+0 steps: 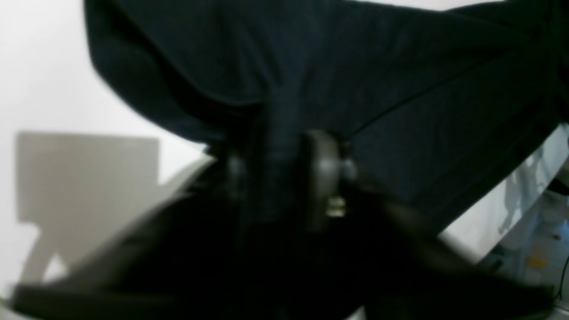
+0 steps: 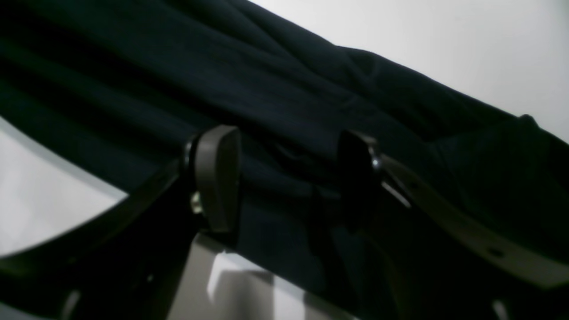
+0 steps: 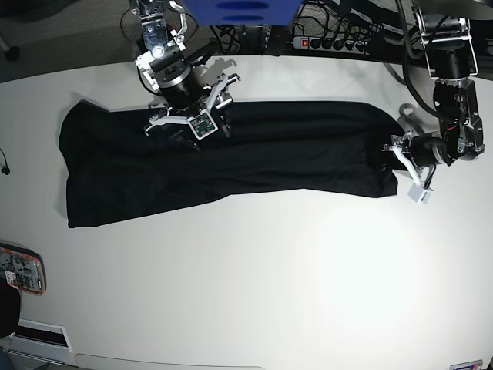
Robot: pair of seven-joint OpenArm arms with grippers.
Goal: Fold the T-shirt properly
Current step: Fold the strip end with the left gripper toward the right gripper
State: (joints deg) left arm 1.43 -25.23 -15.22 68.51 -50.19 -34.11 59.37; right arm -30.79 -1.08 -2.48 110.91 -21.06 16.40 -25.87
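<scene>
Base view, near edge first: a colourful flat object [image 3: 19, 269] lies at the table's [image 3: 254, 285] near-left edge, apart from the T-shirt. Mid-table the T-shirt [image 3: 231, 158] is stretched out as 1 long dark band, wider at the view's left end and narrowing toward the right end. Left gripper [image 3: 391, 156], on the view's right, sits at the shirt's narrow end, touching the cloth edge. Right gripper [image 3: 189, 127], on the view's left, is over the shirt's far edge, left of centre. Beyond the table's far edge, a power strip [image 3: 339, 42] and cables.

Left wrist view: 2 pads [image 1: 321, 178] stand close together with a bunched ridge of black cloth pinched between them; shirt [image 1: 378, 80] fans out above and to the right. Picture blurred, fine detail lost.

Right wrist view: 2 pads [image 2: 218, 178] stand well apart, with shirt [image 2: 289, 102] fabric lying in folds behind and between them. Cloth is not pinched; whether either pad touches it I cannot tell. White table shows at lower left and upper right.
</scene>
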